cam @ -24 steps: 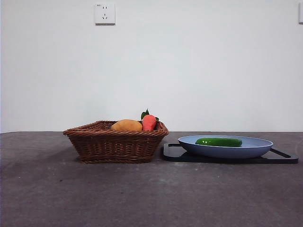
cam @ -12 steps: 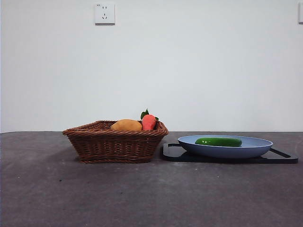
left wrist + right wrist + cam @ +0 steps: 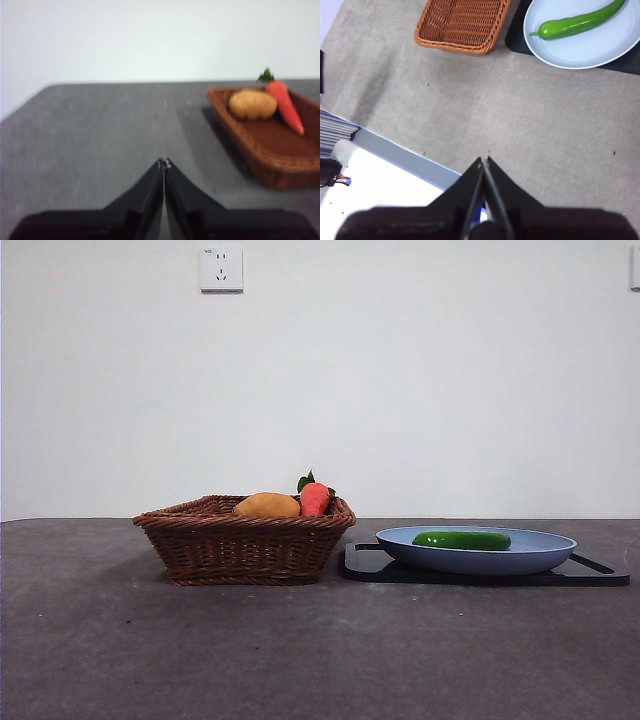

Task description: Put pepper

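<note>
The pepper (image 3: 462, 539), a glossy green long vegetable, lies on the blue plate (image 3: 540, 555), which sits on a black tray (image 3: 600, 574) at the right of the table. It also shows in the right wrist view (image 3: 580, 22) on the plate (image 3: 615, 47). My right gripper (image 3: 484, 160) is shut and empty, high above the table and well away from the plate. My left gripper (image 3: 163, 163) is shut and empty, well above the table and back from the basket (image 3: 280, 150). Neither gripper shows in the front view.
A brown wicker basket (image 3: 245, 545) stands left of the tray, holding a yellow-orange oval fruit (image 3: 267, 505) and a red-orange item with green leaves (image 3: 314, 497). The table's near edge and a white surface (image 3: 380, 195) show in the right wrist view.
</note>
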Controlling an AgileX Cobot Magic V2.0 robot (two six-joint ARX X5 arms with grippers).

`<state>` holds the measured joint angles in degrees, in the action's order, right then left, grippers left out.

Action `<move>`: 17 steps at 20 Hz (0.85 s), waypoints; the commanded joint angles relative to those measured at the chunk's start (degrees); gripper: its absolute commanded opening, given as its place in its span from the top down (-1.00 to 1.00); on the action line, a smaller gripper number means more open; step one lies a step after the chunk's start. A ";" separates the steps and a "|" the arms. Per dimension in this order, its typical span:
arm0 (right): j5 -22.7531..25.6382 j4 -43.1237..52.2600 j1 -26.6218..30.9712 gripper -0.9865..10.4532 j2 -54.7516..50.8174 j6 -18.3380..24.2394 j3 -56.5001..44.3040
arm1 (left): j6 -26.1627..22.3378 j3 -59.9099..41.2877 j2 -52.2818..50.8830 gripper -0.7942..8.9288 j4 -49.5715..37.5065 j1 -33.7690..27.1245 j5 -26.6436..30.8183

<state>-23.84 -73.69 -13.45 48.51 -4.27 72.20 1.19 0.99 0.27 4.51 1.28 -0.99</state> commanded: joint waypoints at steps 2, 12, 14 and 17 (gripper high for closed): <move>0.15 0.35 -0.13 0.81 0.35 -0.35 1.03 | 0.33 -0.61 -0.20 0.82 2.12 -0.20 0.24; 0.15 0.37 -0.13 0.81 0.33 -0.35 1.05 | 0.24 -0.61 -0.20 0.82 3.89 -0.20 0.79; 0.15 0.37 -0.13 0.81 0.33 -0.35 1.03 | 0.24 -0.61 -0.20 0.82 3.89 -0.20 0.79; 0.15 0.37 -0.13 0.81 0.33 -0.35 1.05 | 0.24 -0.61 -0.20 0.82 3.89 -0.20 0.79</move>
<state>-23.81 -73.69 -13.45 48.53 -4.27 72.20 1.17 0.99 0.30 8.93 1.28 -0.43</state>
